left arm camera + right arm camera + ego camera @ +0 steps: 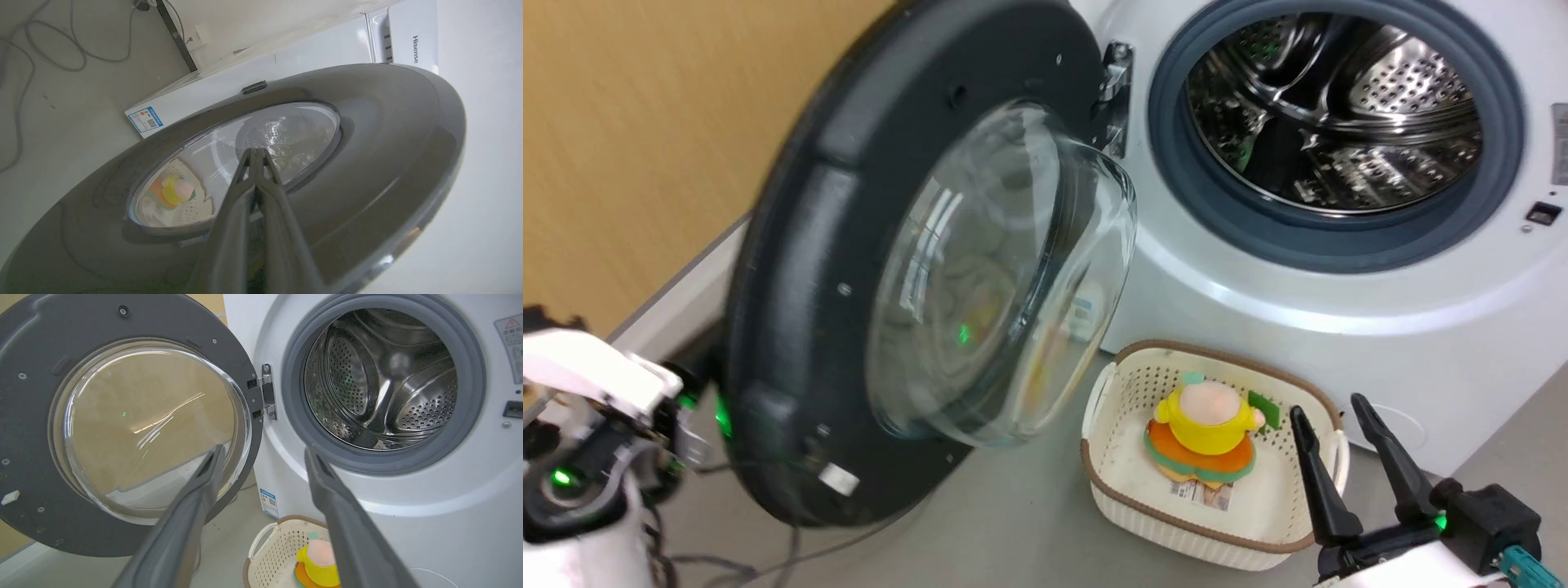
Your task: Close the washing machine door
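Found the washing machine door (849,269) standing wide open, hung on its hinge (1117,90) at the left edge of the washing machine (1258,310), with the inner glass bowl turned out over the floor. Noted the steel drum (1331,106) fully exposed inside the washing machine's grey ring, with nothing across it.

Spotted the left gripper (255,155) on the far side of the door from the washing machine's opening. Fingers pressed together with nothing between them, pointed at the door's outer face near the window. Cannot tell whether touching.

Placed the right gripper (1327,408) low in front of the washing machine, fingers spread apart, holding nothing, well clear of the door.

Logged a cream basket (1111,482) on the floor at the foot of the washing machine, below the opening, with a yellow toy (1205,425) in it. Seems to sit under the door's sweep, though hard to be sure.

Judging progress: nothing finished yet. Left to do: push the door through its whole swing to the washing machine's front, then press until latched. Reading the left gripper as set for that push.
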Controlling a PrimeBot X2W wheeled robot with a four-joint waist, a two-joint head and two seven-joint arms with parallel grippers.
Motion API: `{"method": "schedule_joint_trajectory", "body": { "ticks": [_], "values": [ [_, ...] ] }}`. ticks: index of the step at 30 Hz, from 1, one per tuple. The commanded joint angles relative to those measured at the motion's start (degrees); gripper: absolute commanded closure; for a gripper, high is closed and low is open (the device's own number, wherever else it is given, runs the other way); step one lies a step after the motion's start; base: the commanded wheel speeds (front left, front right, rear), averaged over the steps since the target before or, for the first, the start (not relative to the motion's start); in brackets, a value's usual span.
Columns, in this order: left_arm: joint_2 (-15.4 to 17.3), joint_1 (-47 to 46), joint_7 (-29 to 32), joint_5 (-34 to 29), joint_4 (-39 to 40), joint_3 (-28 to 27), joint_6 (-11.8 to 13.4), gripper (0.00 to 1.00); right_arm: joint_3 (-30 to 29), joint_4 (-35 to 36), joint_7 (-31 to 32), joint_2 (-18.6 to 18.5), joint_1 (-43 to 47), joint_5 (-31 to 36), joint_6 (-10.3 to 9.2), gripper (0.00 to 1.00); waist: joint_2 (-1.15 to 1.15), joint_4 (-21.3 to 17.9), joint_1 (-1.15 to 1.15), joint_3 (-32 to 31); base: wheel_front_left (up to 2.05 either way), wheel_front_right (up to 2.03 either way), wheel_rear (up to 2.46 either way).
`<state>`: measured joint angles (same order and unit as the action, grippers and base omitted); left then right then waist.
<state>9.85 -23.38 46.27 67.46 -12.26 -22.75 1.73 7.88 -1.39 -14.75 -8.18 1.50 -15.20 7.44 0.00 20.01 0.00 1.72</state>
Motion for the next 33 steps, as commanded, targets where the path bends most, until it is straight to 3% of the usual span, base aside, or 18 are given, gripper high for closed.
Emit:
{"method": "schedule_joint_trajectory", "body": {
  "ticks": [1,7,15,22,33],
  "values": [
    [-1.84,2.3,1.1,0.71,2.45,0.91,0.65,1.0,-0.51,-0.15,-0.25,0.35,0.91,-0.12,0.05,0.0,0.0,-0.62,0.0,-0.75,0.0,0.0,0.0],
    [-6.02,9.02,3.27,3.77,11.66,4.31,4.57,1.0,-1.39,-0.37,-0.25,1.11,1.96,-0.04,0.05,0.0,0.0,-2.75,0.0,-2.11,0.0,0.0,0.0],
    [-6.94,16.59,-0.31,13.34,19.5,12.33,8.17,1.0,-1.56,-0.51,-0.25,1.02,2.04,-0.15,0.05,0.0,0.0,-7.81,0.0,-2.14,0.0,0.0,0.0],
    [-6.96,21.16,-10.96,21.82,22.92,23.6,7.4,1.0,-2.01,-0.47,-0.25,0.63,1.88,-0.14,0.05,0.0,0.0,-13.85,0.0,-1.08,0.0,0.0,0.0],
    [-6.97,19.05,-28.54,25.08,16.77,34.95,2.16,1.0,-2.41,-0.24,-0.25,0.18,0.61,-0.41,0.05,0.0,0.0,-25.76,0.0,1.94,0.0,0.0,0.0]
  ]
}}
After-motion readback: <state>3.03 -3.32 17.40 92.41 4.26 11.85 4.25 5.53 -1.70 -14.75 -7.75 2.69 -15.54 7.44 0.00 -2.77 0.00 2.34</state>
